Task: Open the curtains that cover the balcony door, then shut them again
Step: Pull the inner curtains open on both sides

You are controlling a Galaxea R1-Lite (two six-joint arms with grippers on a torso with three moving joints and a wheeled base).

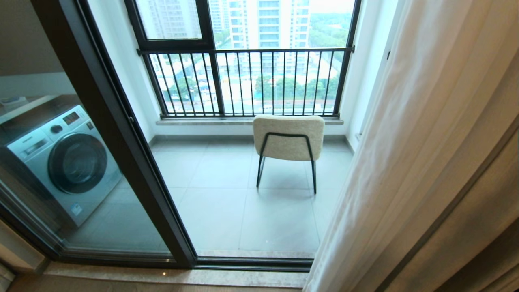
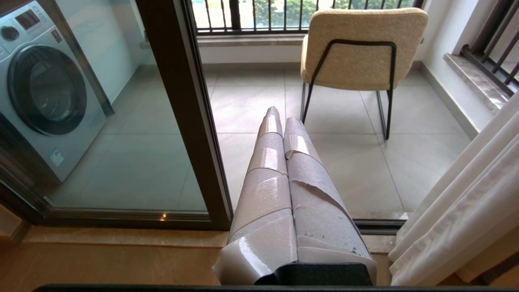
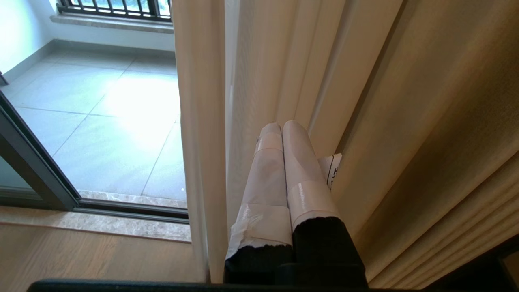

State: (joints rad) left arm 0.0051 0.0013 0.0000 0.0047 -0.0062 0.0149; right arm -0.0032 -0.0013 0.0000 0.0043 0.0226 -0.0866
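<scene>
Tape-wrapped and pressed together, the right gripper [image 3: 282, 127] seems to pinch the sheer cream curtains [image 1: 425, 162] bunched at three o'clock, beside the dark-framed glass balcony door [image 1: 121, 134], left gripper [image 2: 279, 117] empty; slippery folds may escape a shallow pinch.

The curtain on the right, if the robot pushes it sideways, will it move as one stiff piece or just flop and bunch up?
Probably flop. The curtain hangs in soft vertical folds, so a push would likely gather them rather than shift it whole. It looks thin and sheer, so probably light. The smooth taped right gripper with shut jaws might slide along the fabric.
</scene>
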